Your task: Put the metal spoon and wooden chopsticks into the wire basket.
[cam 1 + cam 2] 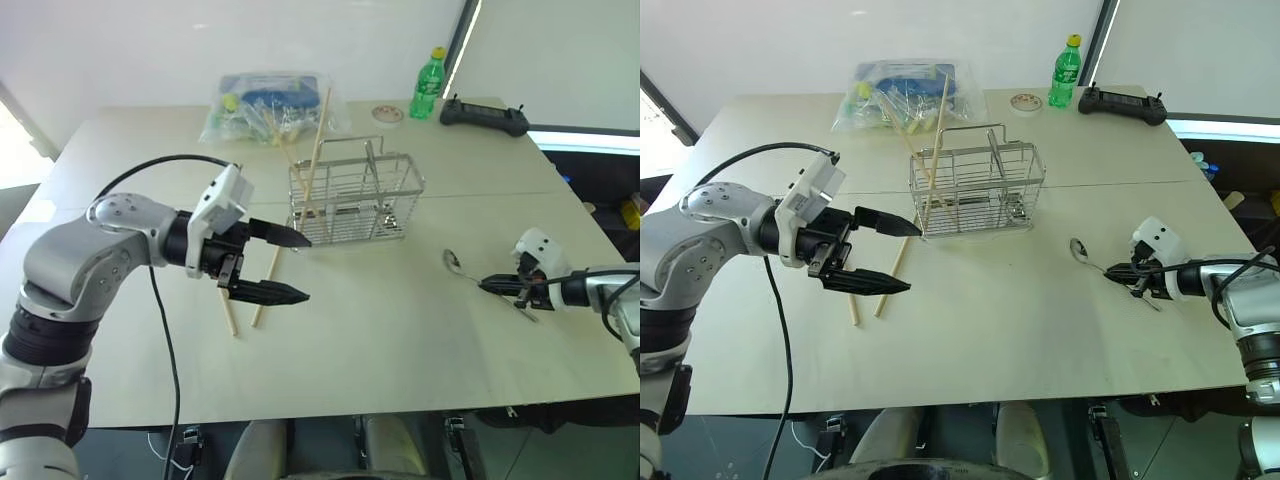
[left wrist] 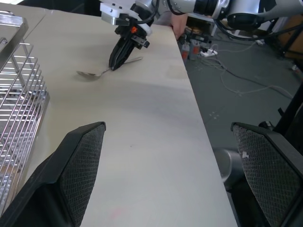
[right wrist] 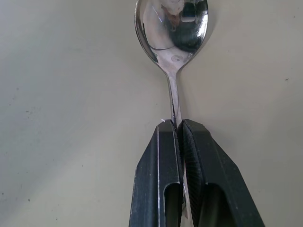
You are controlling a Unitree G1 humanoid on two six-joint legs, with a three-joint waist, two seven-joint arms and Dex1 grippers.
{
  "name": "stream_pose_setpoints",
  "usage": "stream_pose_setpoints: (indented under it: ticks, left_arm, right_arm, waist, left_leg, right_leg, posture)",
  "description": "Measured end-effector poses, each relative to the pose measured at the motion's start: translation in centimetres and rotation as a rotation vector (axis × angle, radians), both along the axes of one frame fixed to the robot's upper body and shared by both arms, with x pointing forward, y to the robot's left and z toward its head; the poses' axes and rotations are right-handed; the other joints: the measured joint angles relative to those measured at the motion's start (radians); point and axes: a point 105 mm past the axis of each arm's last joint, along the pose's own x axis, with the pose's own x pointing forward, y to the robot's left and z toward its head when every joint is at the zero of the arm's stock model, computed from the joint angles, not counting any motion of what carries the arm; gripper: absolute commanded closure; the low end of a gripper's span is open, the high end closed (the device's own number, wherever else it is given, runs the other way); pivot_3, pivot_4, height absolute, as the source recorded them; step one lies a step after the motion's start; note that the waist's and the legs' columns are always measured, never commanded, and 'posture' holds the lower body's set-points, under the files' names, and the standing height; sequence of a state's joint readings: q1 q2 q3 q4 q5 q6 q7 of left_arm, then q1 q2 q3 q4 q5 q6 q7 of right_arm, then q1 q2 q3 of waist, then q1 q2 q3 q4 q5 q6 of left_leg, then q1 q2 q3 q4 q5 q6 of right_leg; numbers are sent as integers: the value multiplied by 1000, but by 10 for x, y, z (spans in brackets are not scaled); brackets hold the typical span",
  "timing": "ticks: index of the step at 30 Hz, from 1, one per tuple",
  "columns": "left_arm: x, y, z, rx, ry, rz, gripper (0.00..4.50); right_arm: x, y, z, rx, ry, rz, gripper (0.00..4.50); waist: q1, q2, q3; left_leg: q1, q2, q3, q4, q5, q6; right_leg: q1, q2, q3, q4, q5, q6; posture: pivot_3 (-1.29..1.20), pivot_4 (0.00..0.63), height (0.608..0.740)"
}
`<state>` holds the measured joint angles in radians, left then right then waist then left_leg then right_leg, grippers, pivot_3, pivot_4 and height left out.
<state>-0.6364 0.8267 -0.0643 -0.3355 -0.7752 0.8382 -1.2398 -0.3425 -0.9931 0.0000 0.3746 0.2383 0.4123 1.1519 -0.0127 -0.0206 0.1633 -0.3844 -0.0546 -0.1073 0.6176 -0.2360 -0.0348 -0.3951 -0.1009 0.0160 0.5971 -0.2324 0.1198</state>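
The left hand [image 1: 290, 265] hovered above the table [image 1: 400, 340] with its 2 black fingers spread wide and nothing between them; the finger pads [image 2: 83, 165] carried a fine cross-hatched texture. The table surface was flat, matte and pale beige.

Just beside and partly beneath that hand, 2 wooden chopsticks [image 1: 268, 295] of pale tan wood lay flat on the table, each long, thin and straight. 2 more wooden chopsticks [image 1: 315, 150] stood tilted inside the wire basket [image 1: 355, 200], leaning over its left end with their tips rising above the rim. That gave 4 sticks in total.

The wire basket was 1 small rectangular rack of shiny silver wire with open grid sides and a raised wire handle, standing upright near the table's middle. Behind it lay 1 clear plastic bag [image 1: 265, 105] with blue and yellow contents. Further right at the far edge stood 1 green plastic bottle [image 1: 428, 85] with a yellow cap, and beside it lay 1 black controller [image 1: 485, 117].

The metal spoon [image 1: 455, 263] lay on the table to the right of the basket, well apart from it. It was slim and mirror-bright, with 1 oval bowl [image 3: 170, 23] and a thin handle. The right hand [image 1: 497, 286] was clenched on that handle, its 2 ribbed fingers [image 3: 163, 161] pressed together around the metal.
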Motion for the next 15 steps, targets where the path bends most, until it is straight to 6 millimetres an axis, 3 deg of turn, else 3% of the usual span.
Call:
stream_pose_setpoints:
  ticks: [4,8,15]
  left_arm:
    - [1,0,1,-3,-5,3,0]
    - [9,1,7,-13,-32,24,0]
    - [18,4,9,-23,-55,57,0]
  right_arm:
    - [-4,2,-1,-3,-17,26,4431]
    - [-20,20,0,-12,-52,140,4431]
    - [-54,64,40,118,-143,286,4431]
  waist:
    - [1,0,0]
    - [1,0,0]
    - [2,1,0]
  left_leg:
    - [0,0,0,0,0,0]
    - [0,0,-1,0,0,0]
    - [0,0,-1,0,0,0]
  right_leg:
    - [0,0,0,0,0,0]
    - [0,0,0,0,0,1]
    - [0,0,0,1,-1,1]
  posture:
    - [0,150,726]
    - [0,150,726]
    - [0,150,726]
